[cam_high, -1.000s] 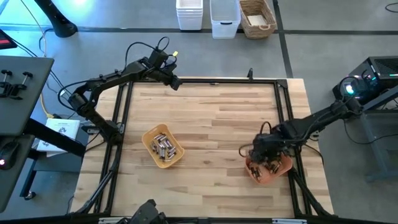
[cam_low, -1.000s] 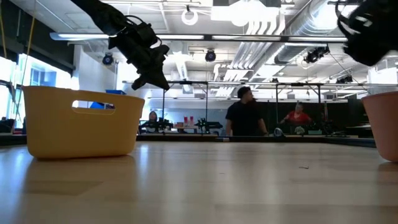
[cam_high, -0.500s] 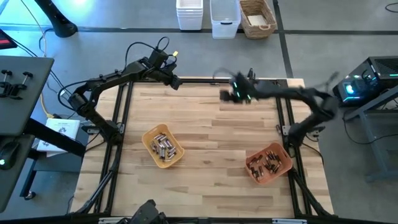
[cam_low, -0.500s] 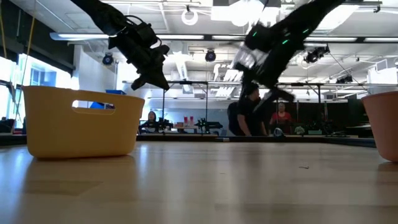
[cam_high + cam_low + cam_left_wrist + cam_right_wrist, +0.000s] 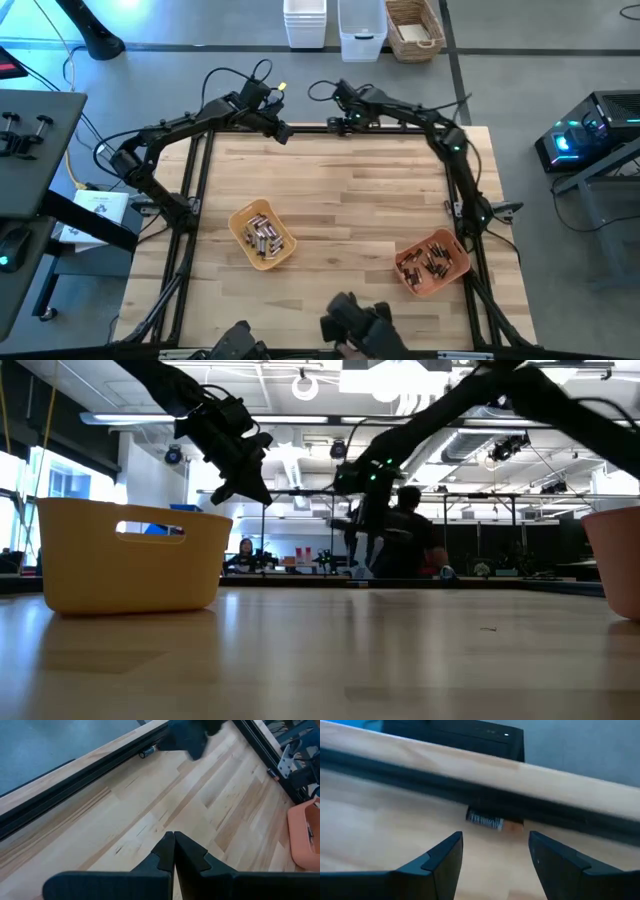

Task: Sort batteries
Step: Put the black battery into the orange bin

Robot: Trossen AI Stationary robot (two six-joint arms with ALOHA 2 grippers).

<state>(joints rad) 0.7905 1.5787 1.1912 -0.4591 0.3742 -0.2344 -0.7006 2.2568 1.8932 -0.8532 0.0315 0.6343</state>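
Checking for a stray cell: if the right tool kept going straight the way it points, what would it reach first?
Probably the lone battery lying against the black frame rail at the table's far edge, centred between the open right tool; depth is hard to judge.

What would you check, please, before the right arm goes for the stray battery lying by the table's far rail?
1. Right gripper open: ok, fingers apart.
2. Stray battery lined up between its fingers: ok, lying against the black rail.
3. Gripper empty: ok, nothing between the fingers.
4. Left gripper clear of the approach: cannot tell; it is shut, over the same far edge nearby.
5. Orange tray and yellow tray unobstructed: ok, both open and holding batteries.
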